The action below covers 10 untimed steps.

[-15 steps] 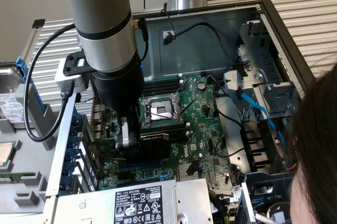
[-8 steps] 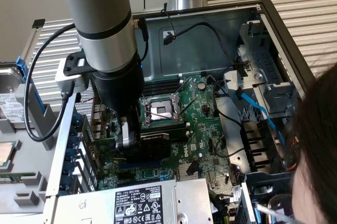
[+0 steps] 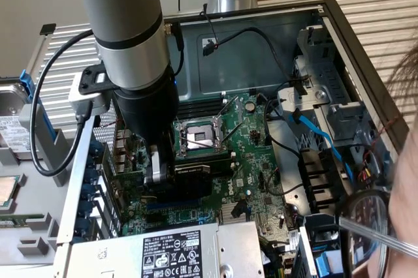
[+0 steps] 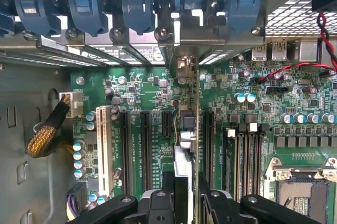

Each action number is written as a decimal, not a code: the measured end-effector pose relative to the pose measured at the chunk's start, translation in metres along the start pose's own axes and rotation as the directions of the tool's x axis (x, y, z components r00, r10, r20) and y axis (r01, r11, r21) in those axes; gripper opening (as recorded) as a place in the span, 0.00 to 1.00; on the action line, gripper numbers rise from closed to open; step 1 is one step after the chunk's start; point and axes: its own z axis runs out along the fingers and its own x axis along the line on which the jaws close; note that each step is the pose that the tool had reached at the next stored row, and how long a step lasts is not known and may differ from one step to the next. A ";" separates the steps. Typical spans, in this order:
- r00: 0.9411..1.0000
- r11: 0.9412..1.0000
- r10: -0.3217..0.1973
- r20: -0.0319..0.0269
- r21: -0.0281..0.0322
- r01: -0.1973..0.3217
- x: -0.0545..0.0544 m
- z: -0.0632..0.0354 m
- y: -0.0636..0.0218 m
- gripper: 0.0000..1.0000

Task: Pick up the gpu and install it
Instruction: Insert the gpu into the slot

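Note:
My gripper hangs low inside an open computer case, shut on the gpu. In the exterior view the card shows as a black shroud just above the large green motherboard, beside the processor socket. The wrist view shows the gpu edge-on between my fingers. Its silver bracket end reaches the case's rear slot openings. The card stands upright, in line with the long black expansion slots and between two of them. Whether its lower edge sits in a slot is hidden.
A processor socket lies close to the card. The power supply with a white label sits at the near edge. Cables and a drive cage crowd the exterior view's right. A person's head with glasses leans in there. Blue slot latches line the rear wall.

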 end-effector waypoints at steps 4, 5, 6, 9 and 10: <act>1.000 1.000 0.000 0.009 0.009 0.000 0.000 0.0010 -0.0003 0.27; 1.000 1.000 0.000 0.012 0.010 -0.001 0.000 0.0008 -0.0002 0.27; 1.000 1.000 0.001 0.013 0.011 -0.001 0.000 0.0005 -0.0001 0.27; 1.000 1.000 0.001 0.013 0.011 -0.001 0.000 0.0003 -0.0001 0.27; 1.000 1.000 0.001 0.013 0.011 -0.001 0.000 0.0002 -0.0001 0.27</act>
